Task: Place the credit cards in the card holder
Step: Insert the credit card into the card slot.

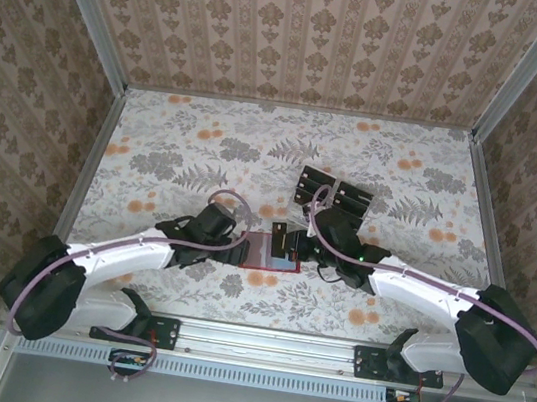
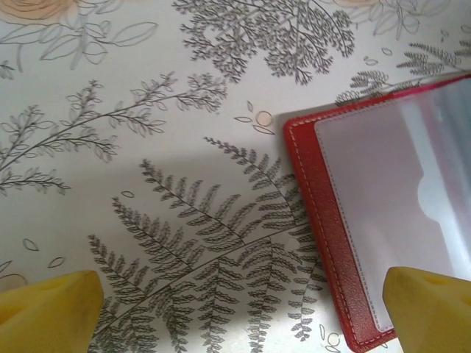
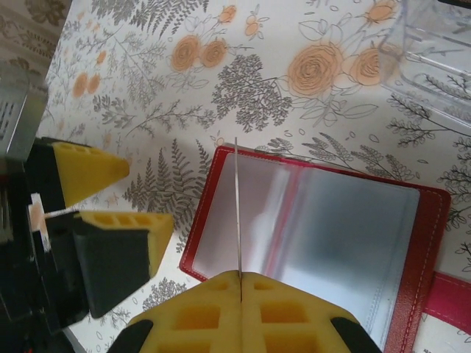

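One credit card, pinched in the right pincer, hangs over the open card holder. Left pincer gapes wide. A tilted card could miss the pocket.

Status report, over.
Left gripper open, at edge of opened red folding wallet. Right gripper shut on thin flat credit card, edge-on above wallet. Nothing in the way.

arms: left arm and right arm, glossy white shells on the long links.
joints: bulky black housings, the shoulder housing largest, rounded.
cables: a mauve cable loops along each arm, base to wrist.
bases: black mount plates, flat, bracket-like.
left fingers: yellow wedges, black backing.
right fingers: yellow, moulded with square hollow cells.
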`<action>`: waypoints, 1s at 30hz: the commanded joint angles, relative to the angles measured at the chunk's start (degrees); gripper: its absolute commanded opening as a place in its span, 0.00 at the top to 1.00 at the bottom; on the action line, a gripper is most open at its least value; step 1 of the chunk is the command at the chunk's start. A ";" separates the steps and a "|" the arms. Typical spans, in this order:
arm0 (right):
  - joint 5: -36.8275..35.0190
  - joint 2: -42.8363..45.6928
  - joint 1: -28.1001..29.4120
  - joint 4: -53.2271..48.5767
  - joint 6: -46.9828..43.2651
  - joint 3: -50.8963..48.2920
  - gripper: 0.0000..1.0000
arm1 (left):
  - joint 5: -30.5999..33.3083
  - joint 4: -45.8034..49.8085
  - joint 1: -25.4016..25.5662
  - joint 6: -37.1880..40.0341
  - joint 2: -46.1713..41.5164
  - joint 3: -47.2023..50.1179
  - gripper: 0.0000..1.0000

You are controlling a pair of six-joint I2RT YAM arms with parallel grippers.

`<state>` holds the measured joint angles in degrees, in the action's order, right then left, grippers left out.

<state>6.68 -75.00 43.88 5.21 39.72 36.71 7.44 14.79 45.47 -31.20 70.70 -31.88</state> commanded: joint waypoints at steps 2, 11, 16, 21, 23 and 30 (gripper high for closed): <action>2.76 -0.53 -0.94 6.67 3.72 -1.99 1.00 | 5.01 1.32 2.07 1.62 1.90 -3.18 0.00; 3.26 -4.02 -1.44 11.26 4.96 -3.89 1.00 | 6.54 -1.95 3.90 1.82 6.26 -4.74 0.00; 3.34 -6.20 -1.88 14.55 6.03 -5.95 1.00 | 7.77 -1.93 4.16 2.11 9.11 -5.08 0.00; 3.08 -6.64 -2.24 17.15 7.22 -7.76 1.00 | 10.28 0.60 3.97 1.31 9.51 -4.51 0.00; 3.08 -7.06 -2.43 17.72 7.49 -8.00 1.00 | 10.42 1.03 3.78 1.34 9.58 -4.12 0.00; 3.01 -8.30 -2.83 19.83 8.69 -8.62 1.00 | 9.81 1.02 2.24 1.23 10.93 -2.90 0.00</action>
<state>9.47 -82.46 41.43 22.02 46.98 29.30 16.40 14.41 48.42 -30.35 80.82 -35.62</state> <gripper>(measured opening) 0.043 0.997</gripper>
